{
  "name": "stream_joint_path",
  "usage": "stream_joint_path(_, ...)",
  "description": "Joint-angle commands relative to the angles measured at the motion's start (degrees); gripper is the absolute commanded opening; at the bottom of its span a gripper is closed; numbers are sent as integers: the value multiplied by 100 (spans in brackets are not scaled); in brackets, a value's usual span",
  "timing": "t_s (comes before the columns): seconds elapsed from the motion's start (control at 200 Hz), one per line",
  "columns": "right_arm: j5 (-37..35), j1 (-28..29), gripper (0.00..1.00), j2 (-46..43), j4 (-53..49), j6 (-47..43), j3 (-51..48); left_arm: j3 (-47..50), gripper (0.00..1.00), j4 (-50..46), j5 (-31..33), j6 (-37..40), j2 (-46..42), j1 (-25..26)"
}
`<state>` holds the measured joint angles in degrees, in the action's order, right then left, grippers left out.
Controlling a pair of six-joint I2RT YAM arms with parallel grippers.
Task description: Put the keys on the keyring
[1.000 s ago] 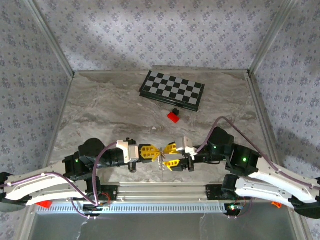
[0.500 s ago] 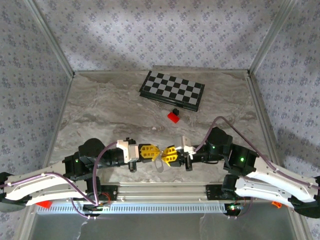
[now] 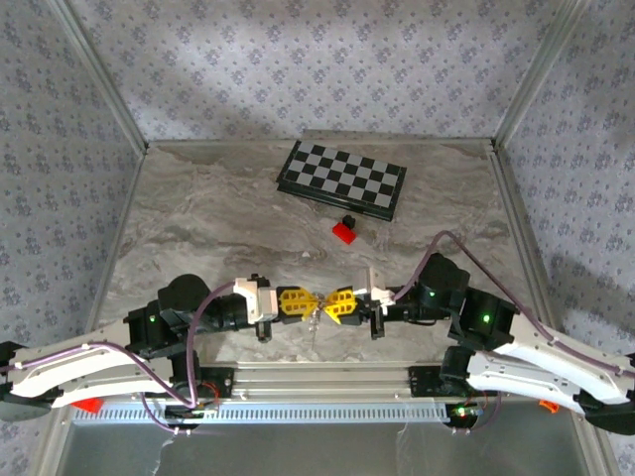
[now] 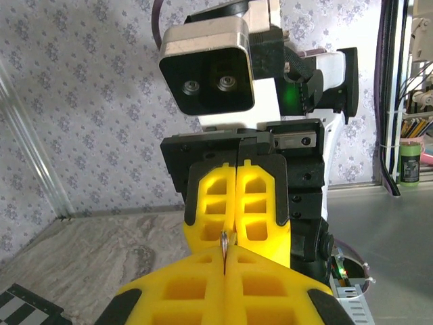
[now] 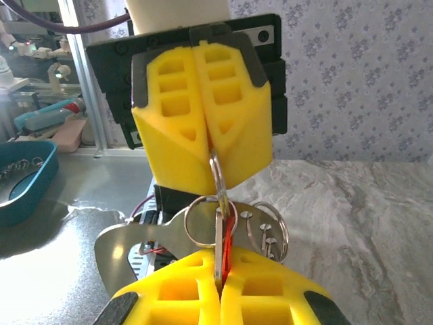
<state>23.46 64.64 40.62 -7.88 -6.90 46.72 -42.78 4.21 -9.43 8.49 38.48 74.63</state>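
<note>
From above, the keyring (image 3: pixel 317 311) is too small to make out. In the right wrist view the key (image 5: pixel 229 244) sits mostly buried between the right tool's (image 5: pixel 220 271) fingers, perhaps red-headed; those fingers run off the bottom edge.

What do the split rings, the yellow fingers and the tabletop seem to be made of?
Split rings: metal, likely steel; thin, silvery, glinting. Yellow fingers: probably moulded plastic; matte, with hollow pockets. Tabletop: grey marble look with veining; real stone or printed laminate, I cannot tell.
</note>
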Motion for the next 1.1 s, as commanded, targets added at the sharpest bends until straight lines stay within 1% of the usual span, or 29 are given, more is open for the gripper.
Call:
stream_joint_path(0.0, -120, -13, 5, -89, 167, -53, -46, -151, 0, 27, -38, -23, -18, -6)
stream_joint_path(0.485, -245, -100, 3, -265, 165, -49, -102, -212, 0, -277, -46, -62, 10, -4)
stream_joint_path(0.88, -368, -145, 3, -277, -187, -214, 110, -462, 0, -977, 79, -25, 139, -5)
stream_joint_path(1.099, -282, -162, 4, -111, -280, -284, 268, -466, 0, -877, 10, -8, 257, -8)
